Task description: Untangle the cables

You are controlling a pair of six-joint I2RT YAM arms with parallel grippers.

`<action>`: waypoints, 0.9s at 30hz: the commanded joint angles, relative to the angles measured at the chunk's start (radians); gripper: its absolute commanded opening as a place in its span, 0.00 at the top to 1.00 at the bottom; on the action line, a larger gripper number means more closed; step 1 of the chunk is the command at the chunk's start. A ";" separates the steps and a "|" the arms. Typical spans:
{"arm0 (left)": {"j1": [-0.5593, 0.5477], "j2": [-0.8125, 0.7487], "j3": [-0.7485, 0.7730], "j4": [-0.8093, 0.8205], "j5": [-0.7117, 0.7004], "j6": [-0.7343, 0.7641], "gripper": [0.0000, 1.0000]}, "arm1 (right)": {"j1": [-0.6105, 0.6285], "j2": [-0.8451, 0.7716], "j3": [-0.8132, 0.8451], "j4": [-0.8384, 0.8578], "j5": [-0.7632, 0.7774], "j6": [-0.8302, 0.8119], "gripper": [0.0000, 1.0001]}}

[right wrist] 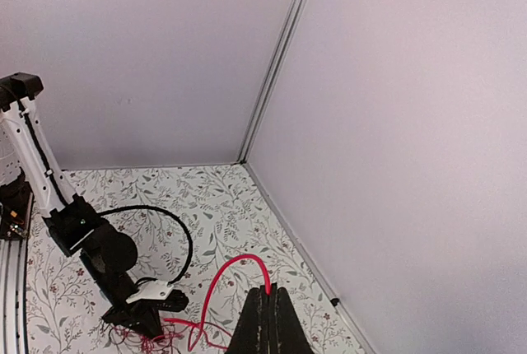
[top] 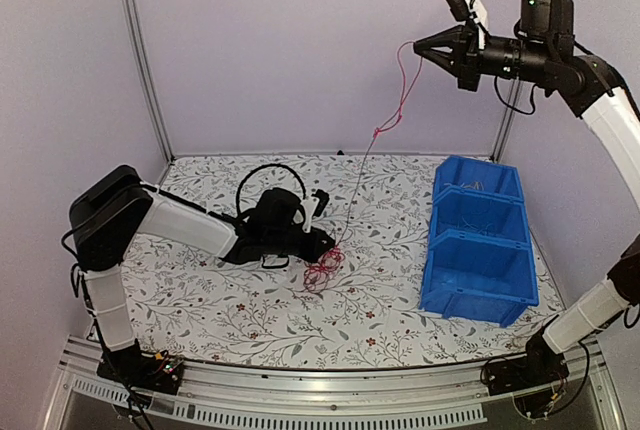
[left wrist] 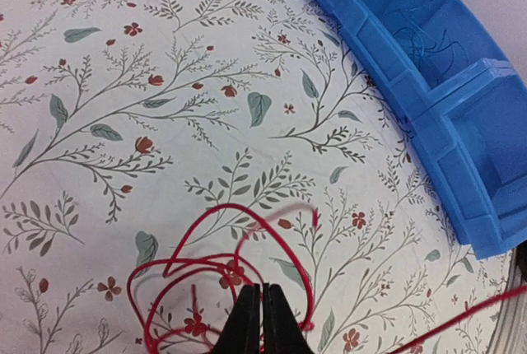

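The cables [top: 321, 274] are a small clump of thin red wire on the flowered table, just in front of my left gripper [top: 329, 247]. In the left wrist view the left gripper [left wrist: 262, 290] is shut, low on the table, with red loops [left wrist: 226, 206] lying round its tips and running under them. My right gripper [top: 416, 47] is raised high at the back right and shut on one red strand, which hangs down past a knot [top: 380, 132] to the clump. In the right wrist view the strand [right wrist: 240, 258] arcs out of the shut right gripper [right wrist: 268, 292].
Three joined blue bins [top: 478, 280] stand on the right of the table, with thin wires lying in the rear ones; their edge shows in the left wrist view [left wrist: 461, 165]. The left arm's black cable loops above its wrist [top: 268, 172]. Frame posts stand at the back corners.
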 commanded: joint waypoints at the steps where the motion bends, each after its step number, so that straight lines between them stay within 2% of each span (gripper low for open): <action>1: 0.027 0.016 0.015 -0.035 0.039 -0.026 1.00 | -0.063 -0.068 0.034 0.051 0.028 0.021 1.00; 10: 0.056 0.000 -0.003 -0.085 0.051 -0.040 1.00 | -0.213 -0.163 -0.004 0.081 0.129 0.044 1.00; 13: 0.051 -0.038 -0.026 -0.055 0.059 -0.023 1.00 | -0.221 -0.178 0.002 0.077 0.129 0.040 1.00; 14: 0.040 -0.065 -0.043 -0.017 0.054 -0.006 0.94 | -0.222 -0.179 -0.004 0.071 0.113 0.041 1.00; 17: -0.032 -0.160 -0.115 0.137 -0.033 0.084 0.65 | -0.222 -0.179 -0.051 0.072 0.059 0.058 1.00; 19: -0.093 -0.221 -0.158 0.267 -0.097 0.173 0.52 | -0.222 -0.179 -0.096 0.076 0.024 0.072 1.00; 21: -0.140 -0.248 -0.149 0.349 -0.120 0.253 0.47 | -0.222 -0.175 -0.136 0.075 -0.006 0.077 1.00; 23: -0.172 -0.249 -0.087 0.355 -0.160 0.304 0.45 | -0.221 -0.171 -0.175 0.070 -0.032 0.070 1.00; 27: -0.223 -0.232 0.029 0.416 -0.255 0.406 0.43 | -0.220 -0.170 -0.238 0.060 -0.071 0.083 1.00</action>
